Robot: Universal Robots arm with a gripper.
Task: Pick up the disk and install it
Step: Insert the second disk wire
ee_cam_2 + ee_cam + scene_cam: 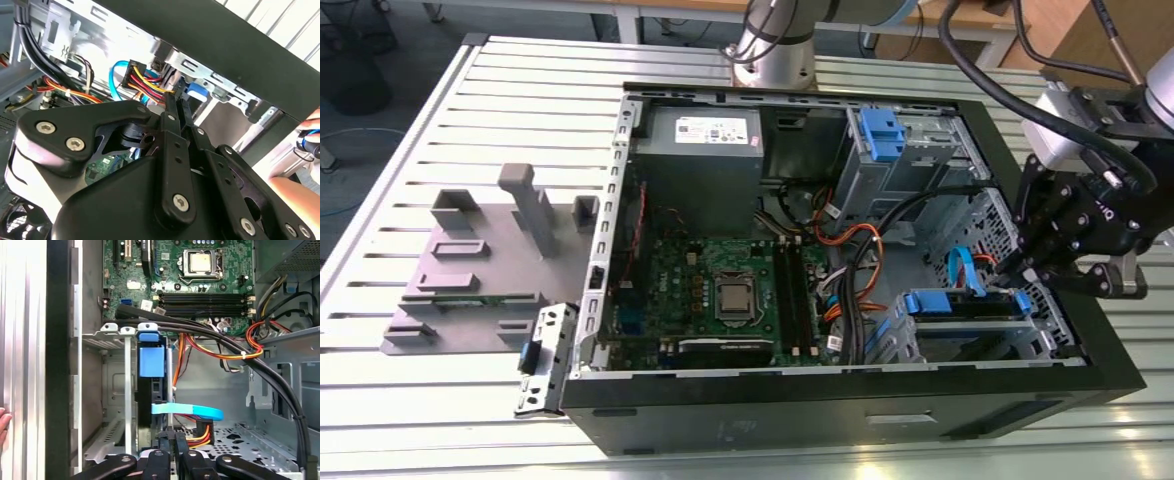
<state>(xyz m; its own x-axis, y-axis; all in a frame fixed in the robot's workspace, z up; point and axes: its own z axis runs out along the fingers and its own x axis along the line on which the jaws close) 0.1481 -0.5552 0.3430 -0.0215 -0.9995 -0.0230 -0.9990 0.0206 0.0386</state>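
The disk [945, 304] stands on edge in the lower drive cage of the open computer case [854, 405], at the exterior view's right. In the first wrist view its blue end tab [151, 360] faces me, with the dark drive body below it. My gripper [1010, 272] hovers just to the right of the disk, inside the case. Its black fingers [168, 441] are pressed together with nothing between them. In the second wrist view the fingertips [173, 104] sit close to the blue tab [196, 90], beside a plug of red, yellow and black wires [142, 75].
A blue flat cable [189, 412] loops across the bay in front of the fingers. Black cable bundles [225, 342] cross above. A grey power supply [700, 140] and another blue carrier [881, 135] sit at the case's back. A person's hand [309, 142] rests outside the case wall. A grey fixture [480, 260] stands on the table.
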